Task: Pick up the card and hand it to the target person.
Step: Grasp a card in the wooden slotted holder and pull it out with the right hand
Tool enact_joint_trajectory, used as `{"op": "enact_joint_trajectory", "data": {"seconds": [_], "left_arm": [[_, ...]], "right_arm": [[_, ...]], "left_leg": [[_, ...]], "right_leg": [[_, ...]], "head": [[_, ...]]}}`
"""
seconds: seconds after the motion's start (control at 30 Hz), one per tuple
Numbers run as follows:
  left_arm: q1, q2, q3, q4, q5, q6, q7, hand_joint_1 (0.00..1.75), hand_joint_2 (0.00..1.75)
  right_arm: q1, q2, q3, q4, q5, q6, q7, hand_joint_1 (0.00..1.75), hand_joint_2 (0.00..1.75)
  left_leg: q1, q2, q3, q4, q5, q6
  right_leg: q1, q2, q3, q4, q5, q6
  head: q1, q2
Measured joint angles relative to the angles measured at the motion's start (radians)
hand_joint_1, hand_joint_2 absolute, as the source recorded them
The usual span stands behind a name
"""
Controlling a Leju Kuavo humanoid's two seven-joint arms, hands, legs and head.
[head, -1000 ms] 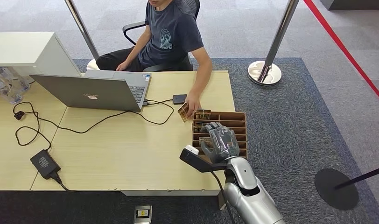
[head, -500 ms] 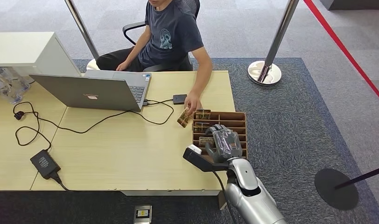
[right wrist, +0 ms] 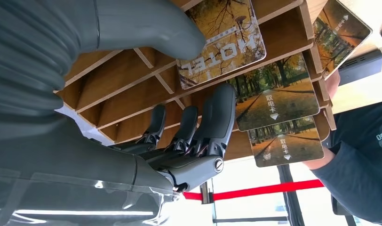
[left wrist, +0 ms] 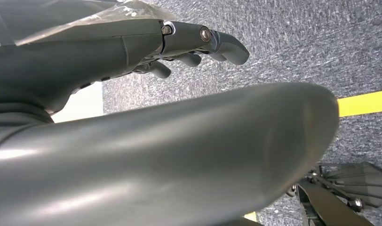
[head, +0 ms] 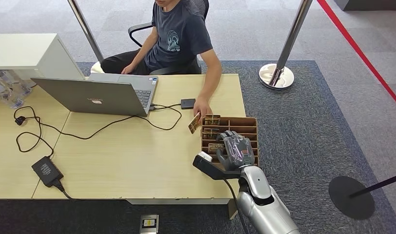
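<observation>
Hovering right hand (head: 236, 149) over card rack (head: 249, 127), empty.

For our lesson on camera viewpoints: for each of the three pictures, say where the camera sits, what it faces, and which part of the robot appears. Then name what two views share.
Head view: high on the robot, looking forward and down at the desk, the seated person and the wooden card rack; the right hand shows.
Left wrist view: behind the left hand, facing grey carpet.
Right wrist view: behind the right hand, facing the card rack and a hotel card.
Shared: head and right wrist views both show the rack, right hand and person.
</observation>
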Motion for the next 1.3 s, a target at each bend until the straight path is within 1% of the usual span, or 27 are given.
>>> {"op": "enact_joint_trajectory", "data": {"seconds": [0.13, 0.3, 0.73, 1.3], "left_arm": [[0.000, 0.000, 0.000, 0.000, 0.002, -0.001, 0.003, 0.00, 0.00], [0.000, 0.000, 0.000, 0.000, 0.004, -0.001, 0.003, 0.00, 0.00], [0.000, 0.000, 0.000, 0.000, -0.001, -0.001, -0.007, 0.00, 0.00], [0.000, 0.000, 0.000, 0.000, -0.002, -0.003, -0.007, 0.00, 0.00]], "right_arm": [[-0.001, 0.000, 0.000, 0.001, -0.007, 0.002, -0.011, 0.86, 1.75], [-0.005, 0.002, 0.000, 0.008, -0.013, 0.005, -0.016, 0.82, 1.75], [-0.010, 0.006, 0.000, 0.020, -0.010, 0.003, -0.013, 0.90, 1.75], [-0.011, 0.011, 0.000, 0.024, 0.003, 0.016, -0.004, 0.89, 1.75]], "left_leg": [[0.000, 0.000, 0.000, 0.000, 0.000, 0.000], [0.000, 0.000, 0.000, 0.000, 0.000, 0.000], [0.000, 0.000, 0.002, 0.000, 0.000, 0.000], [0.000, 0.000, 0.002, 0.000, 0.000, 0.000]], "right_leg": [[0.000, 0.000, 0.000, 0.000, 0.000, 0.000], [0.000, 0.000, 0.000, 0.000, 0.000, 0.000], [0.000, 0.000, 0.002, 0.000, 0.000, 0.000], [0.000, 0.000, 0.002, 0.000, 0.000, 0.000]], "head": [[0.000, 0.000], [0.000, 0.000], [0.000, 0.000], [0.000, 0.000]]}}
